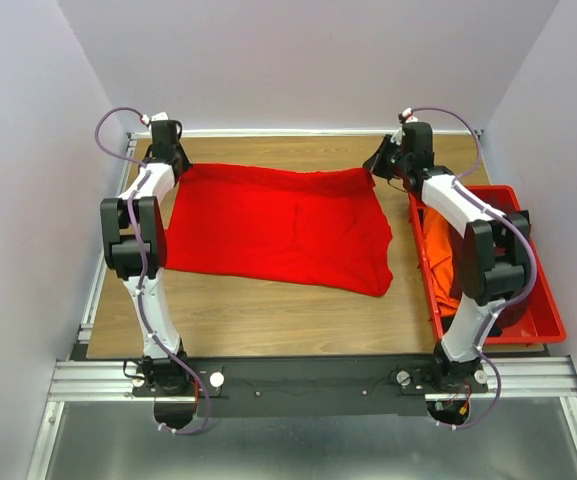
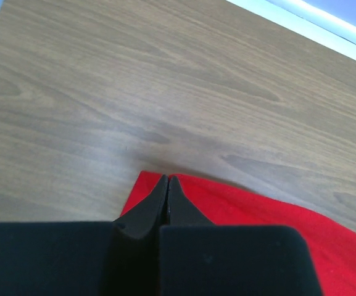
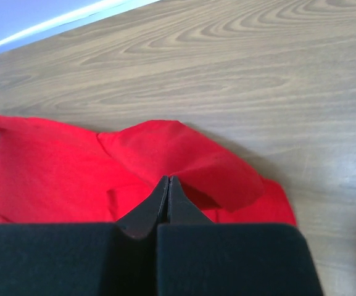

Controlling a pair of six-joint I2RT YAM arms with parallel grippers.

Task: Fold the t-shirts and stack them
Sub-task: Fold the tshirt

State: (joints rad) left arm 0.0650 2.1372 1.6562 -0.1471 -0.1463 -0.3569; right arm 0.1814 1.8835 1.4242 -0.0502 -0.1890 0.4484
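A red t-shirt lies flat on the bench, long axis running left to right. The left pincer pinches its far left corner, the right pincer its far right corner, both pressed together.

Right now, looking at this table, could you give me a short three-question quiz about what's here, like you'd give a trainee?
1. True or false: the red shirt lies crumpled inside the bin.
2. What colour is the cloth in the bin? A blue, B orange, C green.
3. Fill in: the left gripper and the right gripper are pinched shut on the red shirt's two ___ corners, as seen from the arms' bases.

Key: 1 false, it is spread on the table. 2 B. 3 far.
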